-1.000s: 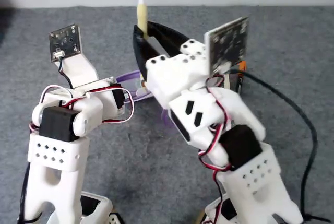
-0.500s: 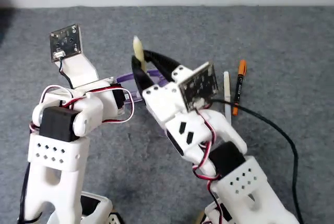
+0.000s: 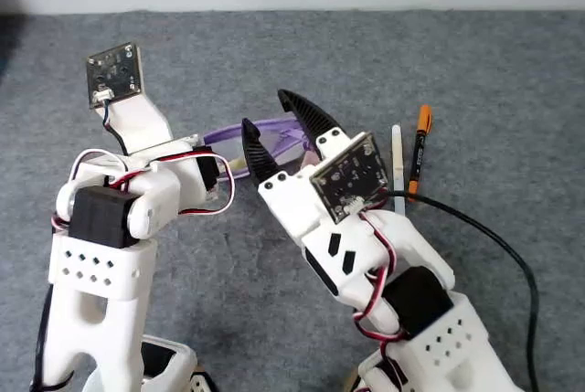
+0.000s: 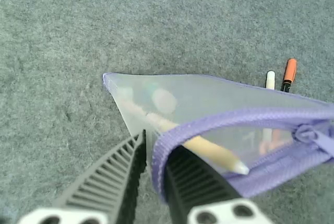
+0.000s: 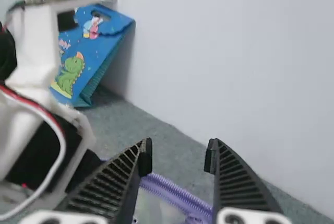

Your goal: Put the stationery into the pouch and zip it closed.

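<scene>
Soft, floppy, light pouch (image 4: 219, 98) is held up off tabletop (image 3: 494, 81), cream pen (image 4: 201, 144) inside. Best hold = stiffer zip rim; my left fingers (image 4: 120, 169) are clamped on it, well above the tabletop. My right fingers (image 3: 311, 120) hang spread, empty, tilted over the mouth. Just beside, white pen (image 3: 397, 168) & orange pen (image 3: 418, 150): stiff, slim, prob. slippery; grab mid-barrel.

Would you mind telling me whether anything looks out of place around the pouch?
The cream pencil lies slanted in the pouch, its tip at the open mouth between the zipper edges, so it might snag the zip. A white pen and an orange pen lie outside on the table.
</scene>
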Motion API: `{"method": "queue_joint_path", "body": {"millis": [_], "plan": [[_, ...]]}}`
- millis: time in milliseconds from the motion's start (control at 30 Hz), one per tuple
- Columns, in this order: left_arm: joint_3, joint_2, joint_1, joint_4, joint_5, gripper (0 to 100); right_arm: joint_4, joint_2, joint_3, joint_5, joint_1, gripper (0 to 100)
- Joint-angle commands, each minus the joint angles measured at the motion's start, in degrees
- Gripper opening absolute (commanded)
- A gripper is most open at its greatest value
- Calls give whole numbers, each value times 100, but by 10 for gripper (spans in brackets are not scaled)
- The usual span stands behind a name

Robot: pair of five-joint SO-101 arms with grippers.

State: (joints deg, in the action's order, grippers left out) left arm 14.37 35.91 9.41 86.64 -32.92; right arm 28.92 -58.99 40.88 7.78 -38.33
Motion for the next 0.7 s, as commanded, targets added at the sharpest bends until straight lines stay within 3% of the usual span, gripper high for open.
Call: {"method": "queue_joint_path", "body": {"millis": [0, 100, 233, 367, 667], "plan": [[-295, 0, 0, -176, -70, 12, 31, -110, -475, 79, -31, 99], [-295, 0, 0, -176, -70, 12, 40, -119, -580, 79, 31, 13], [-295, 0, 0, -176, -70, 12, 312, -84, -624, -185, 831, 12], [-295, 0, 0, -176, -70, 12, 1191, -40, -712, -967, 1719, 8], [-295, 0, 0, -176, -70, 12, 3371, 1473, -2321, -1802, 2862, 8]]}}
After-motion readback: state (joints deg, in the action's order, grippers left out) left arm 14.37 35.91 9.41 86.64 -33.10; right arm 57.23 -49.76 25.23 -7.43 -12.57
